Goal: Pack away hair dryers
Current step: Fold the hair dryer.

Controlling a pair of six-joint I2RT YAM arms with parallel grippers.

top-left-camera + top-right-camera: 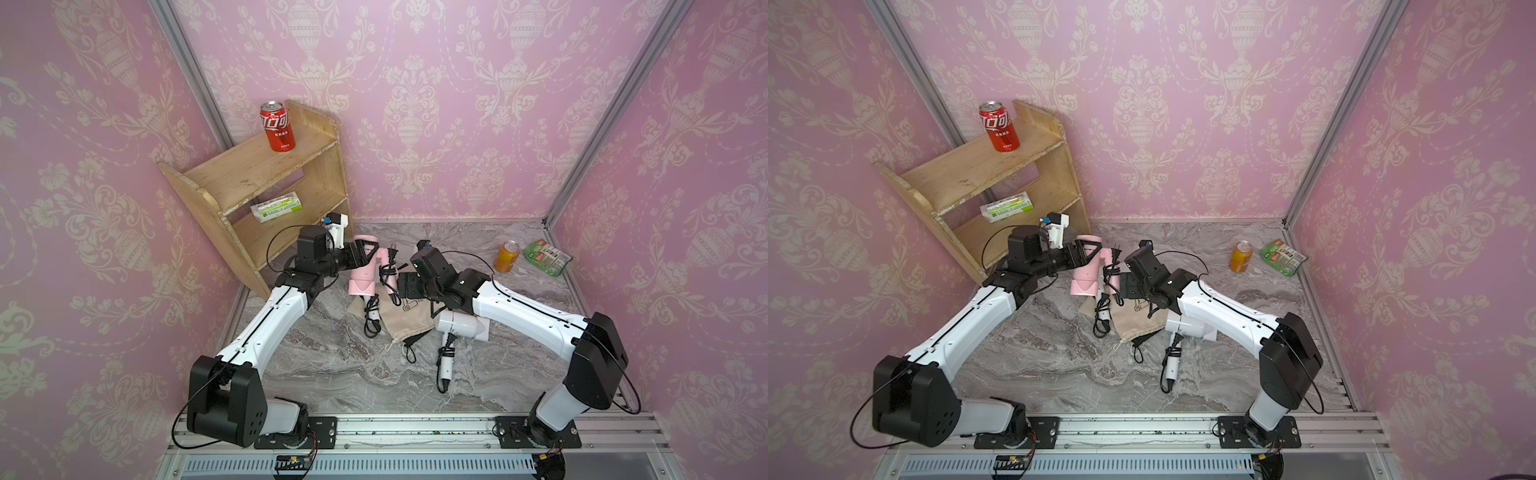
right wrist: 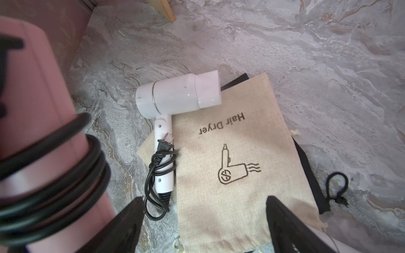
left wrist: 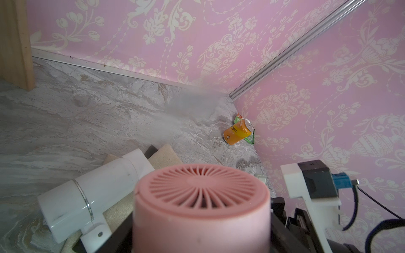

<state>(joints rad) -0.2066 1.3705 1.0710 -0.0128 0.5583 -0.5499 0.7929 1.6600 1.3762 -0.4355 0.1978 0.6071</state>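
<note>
My left gripper (image 1: 365,254) is shut on the barrel of the pink hair dryer (image 1: 362,272), which shows at the bottom middle of the left wrist view (image 3: 201,208). Its black cord is wound round the handle (image 2: 50,166). A white hair dryer (image 2: 177,96) lies beside and partly on the beige "Hair Dryer" pouch (image 2: 236,166); from above, mostly its handle and cord (image 1: 373,311) show below the pink one. My right gripper (image 2: 205,198) hangs open over the pouch (image 1: 401,318), with nothing between its fingers. Another white hair dryer (image 1: 459,325) lies under my right forearm, its cord trailing toward the front.
A black pouch (image 2: 306,166) lies under the beige one. A wooden shelf (image 1: 270,187) at the back left carries a red can (image 1: 277,126) and a green-white box (image 1: 276,206). An orange can (image 1: 507,256) and a green packet (image 1: 547,257) sit at the back right.
</note>
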